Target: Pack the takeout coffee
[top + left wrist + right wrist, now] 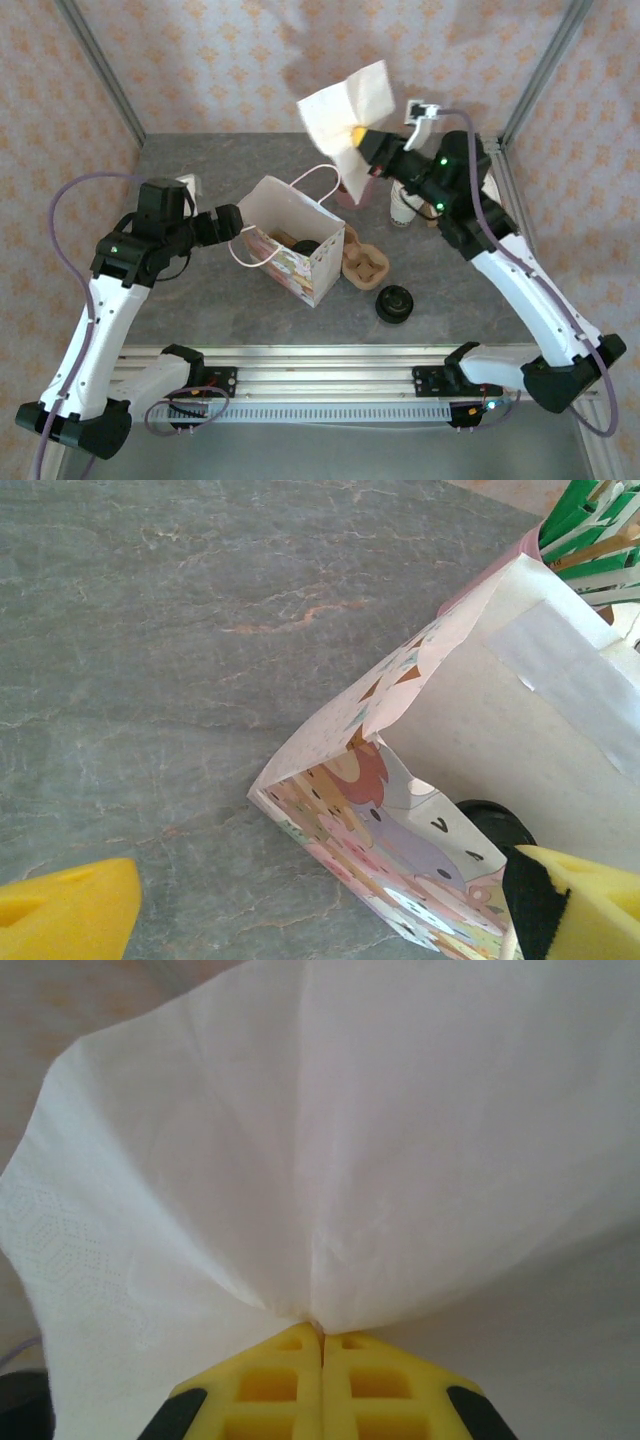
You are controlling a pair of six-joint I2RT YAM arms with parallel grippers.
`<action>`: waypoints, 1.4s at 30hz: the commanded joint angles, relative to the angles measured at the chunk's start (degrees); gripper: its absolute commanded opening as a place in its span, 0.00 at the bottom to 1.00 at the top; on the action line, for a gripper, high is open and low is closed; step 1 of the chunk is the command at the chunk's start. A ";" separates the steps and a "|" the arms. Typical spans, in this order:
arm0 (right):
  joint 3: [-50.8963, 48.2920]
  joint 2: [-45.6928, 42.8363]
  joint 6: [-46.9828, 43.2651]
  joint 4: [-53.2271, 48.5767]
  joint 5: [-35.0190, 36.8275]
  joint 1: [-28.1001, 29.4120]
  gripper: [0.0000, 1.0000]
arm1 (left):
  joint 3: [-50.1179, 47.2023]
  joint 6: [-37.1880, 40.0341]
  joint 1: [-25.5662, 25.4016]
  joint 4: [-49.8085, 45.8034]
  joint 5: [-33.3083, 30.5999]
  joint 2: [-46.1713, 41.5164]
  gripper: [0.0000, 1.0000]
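A lidded coffee (394, 303) stands on the table (200, 300), well apart from both grippers. The left gripper (240, 226) has its fingers (70, 915) spread wide, with a corner of the bag (300, 235) between them. The second coffee (495, 825) sits inside the bag, just beside one finger. Farther back, the right gripper (321, 1338) pinches a white napkin (330, 1160).

paper bag (295, 215) upright (mouth open) | pulp carrier (364, 262) just beside it | white napkin (350, 105) aloft | white cups (403, 208) behind
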 commanded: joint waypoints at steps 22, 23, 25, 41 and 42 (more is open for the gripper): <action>-4.73 16.37 12.87 9.51 0.11 16.77 0.00 | -0.91 0.65 -0.49 3.47 -0.09 6.52 0.94; -4.79 16.43 12.98 9.03 0.15 16.51 0.00 | -0.92 0.80 -0.47 3.41 -0.18 6.67 0.94; -5.26 16.43 13.25 9.09 -0.22 15.72 0.00 | -0.67 0.93 -0.42 2.98 -0.35 7.06 0.95; -4.29 16.46 6.78 -3.54 2.01 13.23 0.00 | -0.80 0.83 -0.80 2.58 -0.71 6.11 0.94; -3.89 16.57 5.63 -5.25 2.63 13.22 0.00 | -0.84 0.88 -0.84 2.62 -0.70 6.00 0.94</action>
